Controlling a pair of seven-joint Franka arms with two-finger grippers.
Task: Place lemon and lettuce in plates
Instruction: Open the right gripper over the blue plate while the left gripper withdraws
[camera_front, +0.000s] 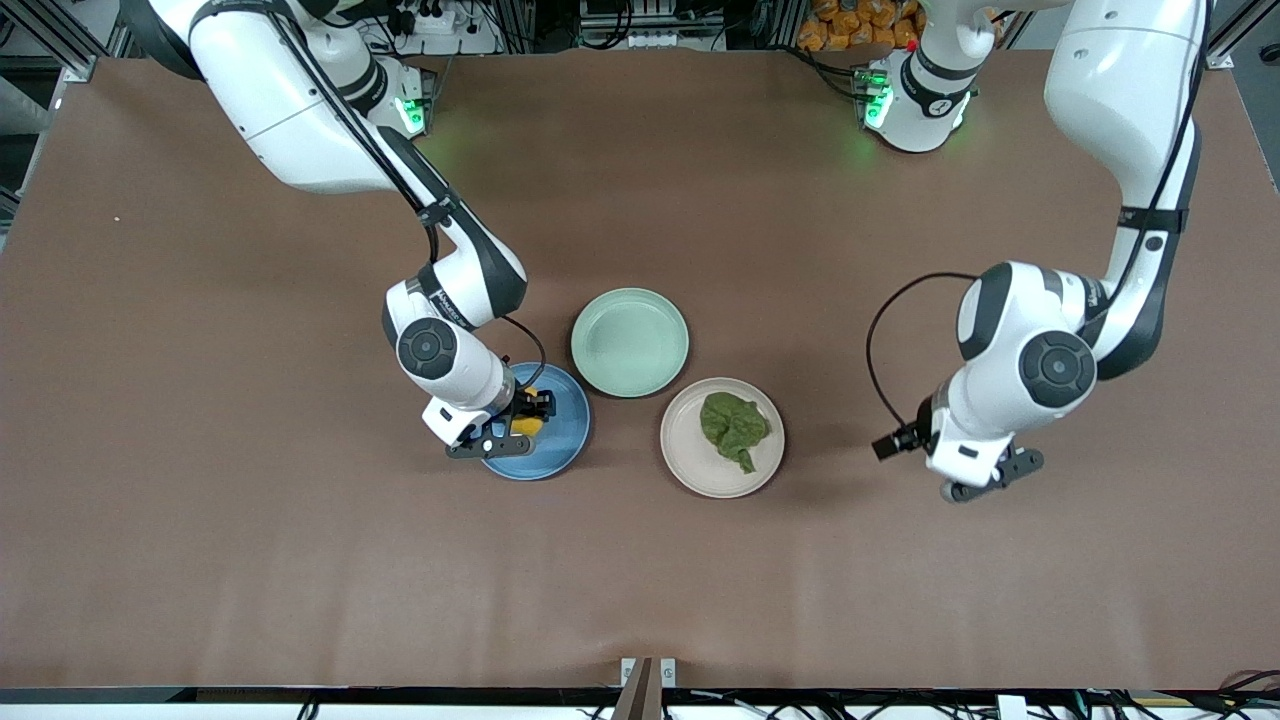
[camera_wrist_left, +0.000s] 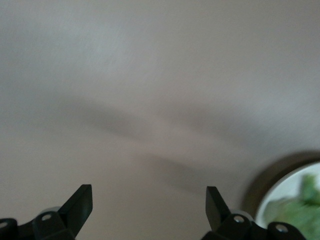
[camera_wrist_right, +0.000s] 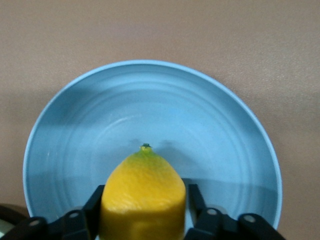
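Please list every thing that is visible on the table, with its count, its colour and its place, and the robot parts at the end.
Round shallow blue plate: one, blue, toward the right arm's end.
Small oval yellow lemon: one, yellow, over the blue plate, between the right gripper's fingers.
Round beige-white plate: one, beige-white, beside the blue plate.
Wrinkly dark green lettuce leaf: one, dark green, on the beige-white plate.
Round light green plate: one, light green, bare, farther from the front camera.
Brown table: one.
Right gripper: around the lemon.
Left gripper: open, moving over the table.
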